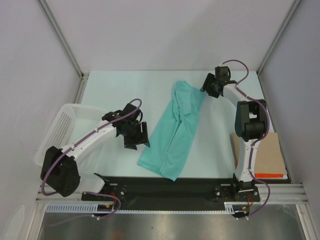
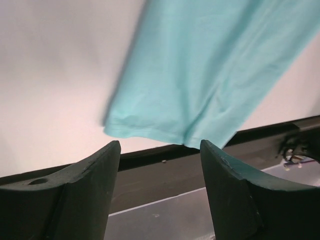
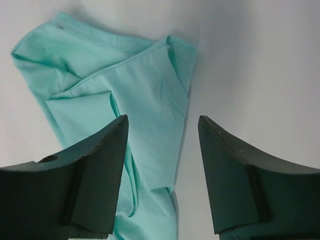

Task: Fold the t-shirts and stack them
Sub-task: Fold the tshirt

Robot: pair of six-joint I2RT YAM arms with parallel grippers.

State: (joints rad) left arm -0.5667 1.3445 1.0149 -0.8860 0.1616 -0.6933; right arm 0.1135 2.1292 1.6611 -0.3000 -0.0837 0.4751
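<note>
- While both grippers hang empty, the single t-shirt [image 1: 175,131] lies on the table [image 1: 125,90] as a long, narrow strip, running from 1 o'clock to 7 o'clock across the middle of the overhead view
- Left gripper [image 1: 141,135]: jaws wide apart, nothing between them, just off the strip's edge at 9 o'clock of the cloth; in the left wrist view the hem corner sits beyond the fingertips [image 2: 112,150], not between them
- Right gripper [image 1: 206,90]: jaws parted and holding nothing, poised at the collar end at 1 o'clock
- Risk 1: the collar end is bunched in loose, overlapping layers, so a pinch there may catch only the top layer and peel the fold open
- Risk 2: the hem end at 7 o'clock lies close to the black rail [image 1: 165,187] at the table's near edge, so a pull toward 6 o'clock may drag cloth over that edge
- Risk 3: if one arm lifts or pulls ahead of the other, the soft strip is likely to twist or skew, not fold squarely
- Count: one t-shirt in view, so nothing yet to stack upon; two grippers; one white mesh basket [image 1: 62,125] at 9 o'clock; one cardboard sheet [image 1: 270,152] at 4 o'clock
</note>
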